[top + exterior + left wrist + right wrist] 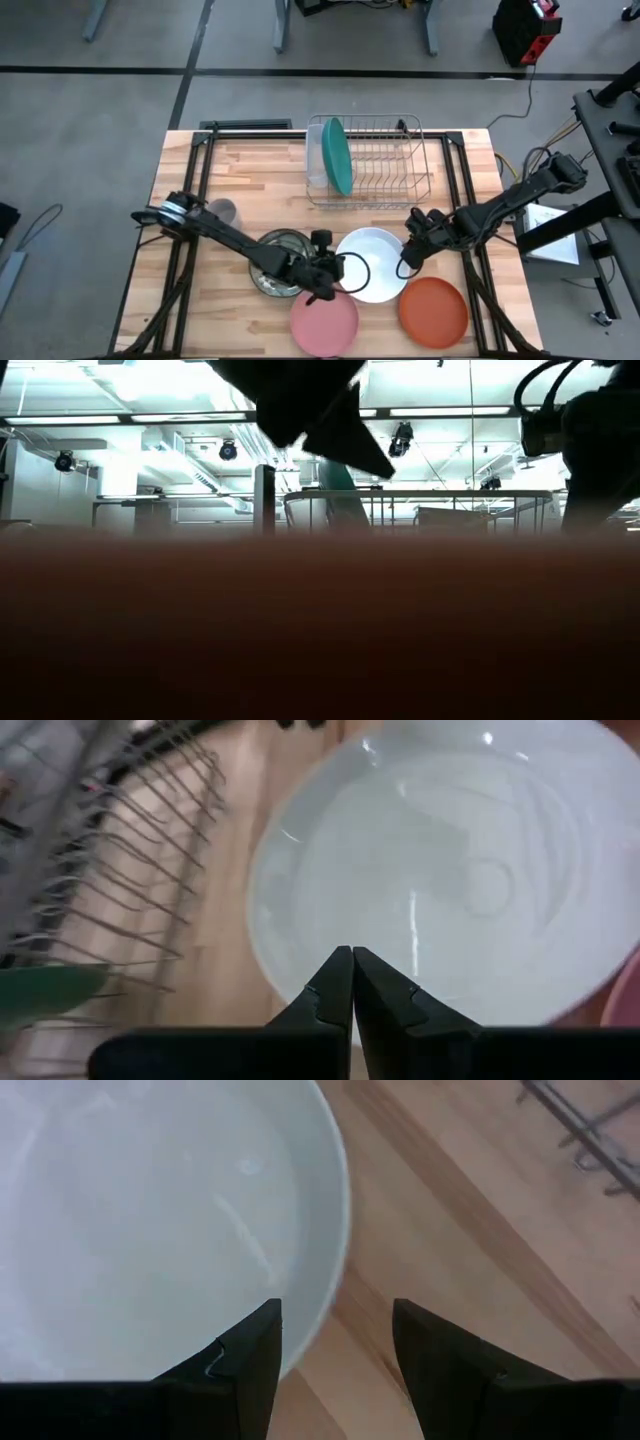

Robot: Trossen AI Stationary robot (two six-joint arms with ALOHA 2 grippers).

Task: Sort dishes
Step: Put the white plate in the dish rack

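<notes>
Landmark: round white bowl (374, 263), sitting on the pale wooden slatted bench (240, 170) in front of the wire dish rack.
Left tool (322, 285): at the white bowl's left rim, over the bench; in the left wrist view its two dark fingers (335, 992) are pressed together tip to tip with nothing between them, pointing at the bowl's rim.
Right tool (410, 258): at the white bowl's right rim; in the right wrist view its fingers (258, 1348) stand apart, gripping nothing, one finger over the bowl's edge, the other over bare wood beside it.
Large teal plate (337, 155): standing on edge in the left part of the silver wire dish rack (385, 160), behind the white bowl.
Dark green patterned plate (275, 262): lying flat just left of the white bowl, largely covered by the left arm.
Pink round plate (324, 322): flat, in front and left of the white bowl, near the bench's front edge.
Orange-red round plate (433, 311): flat, in front and right of the white bowl.
Small grey mug (223, 212): well left of the white bowl, beside the left arm.
Low view: blocked by a reddish blur; the rack shows beyond it.
</notes>
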